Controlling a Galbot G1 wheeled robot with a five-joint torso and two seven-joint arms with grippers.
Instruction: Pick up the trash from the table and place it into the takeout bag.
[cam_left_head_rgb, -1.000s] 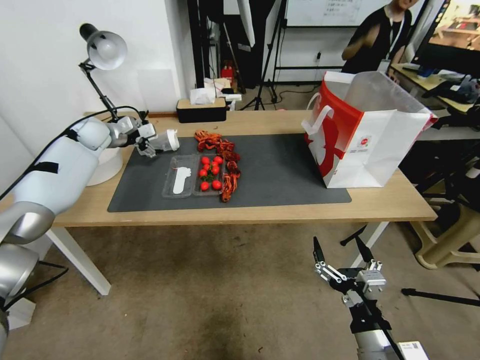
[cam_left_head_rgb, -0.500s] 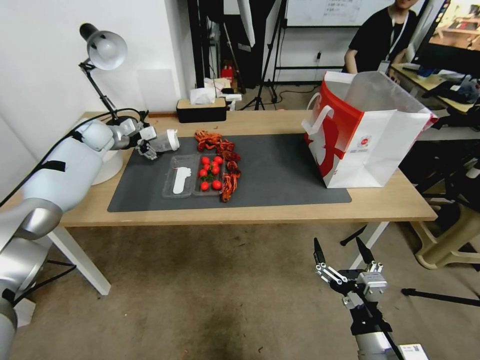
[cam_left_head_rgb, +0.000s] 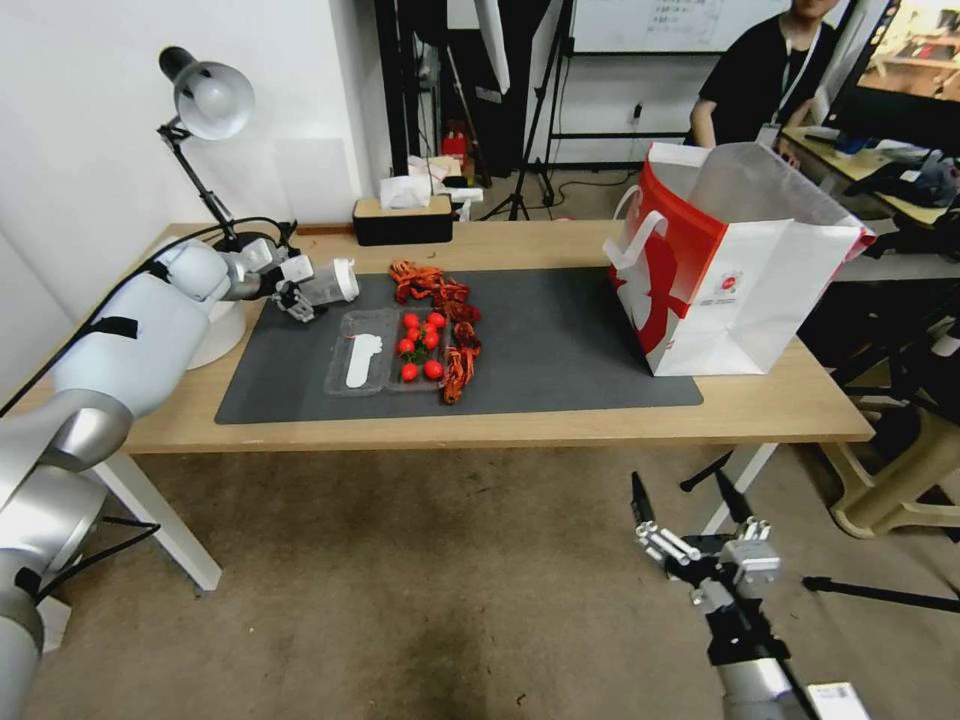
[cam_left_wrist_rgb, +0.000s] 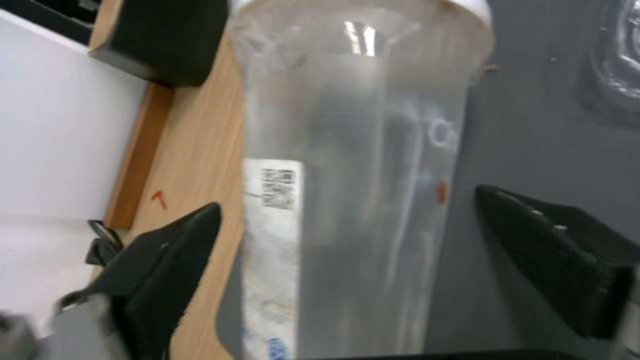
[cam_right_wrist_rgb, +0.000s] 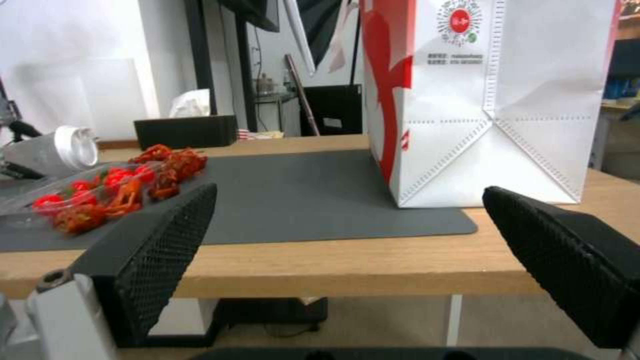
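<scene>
The clear white-capped plastic cup (cam_left_head_rgb: 332, 282) (cam_left_wrist_rgb: 360, 190) lies on its side at the far left corner of the dark mat (cam_left_head_rgb: 570, 340) on the table (cam_left_head_rgb: 540, 243). My left gripper (cam_left_head_rgb: 293, 298) (cam_left_wrist_rgb: 347, 240) is open, one finger on each side of the cup's body with small gaps. A clear tray (cam_left_head_rgb: 385, 350) with cherry tomatoes sits on the mat's left half, red crayfish shells (cam_left_head_rgb: 452, 330) beside it. The takeout bag (cam_left_head_rgb: 740, 270) (cam_right_wrist_rgb: 493, 100) stands open at the table's right end. My right gripper (cam_left_head_rgb: 680, 492) (cam_right_wrist_rgb: 360, 235) hangs open below the front edge.
A desk lamp (cam_left_head_rgb: 205, 100) with a black base (cam_left_head_rgb: 215, 335) stands just left of the cup. A black tissue box (cam_left_head_rgb: 403, 220) sits at the table's far edge. Chairs and tripod legs crowd the floor to the right.
The left arm's elbow has shifted slightly while the cup stays put. The right gripper has shifted only slightly.
</scene>
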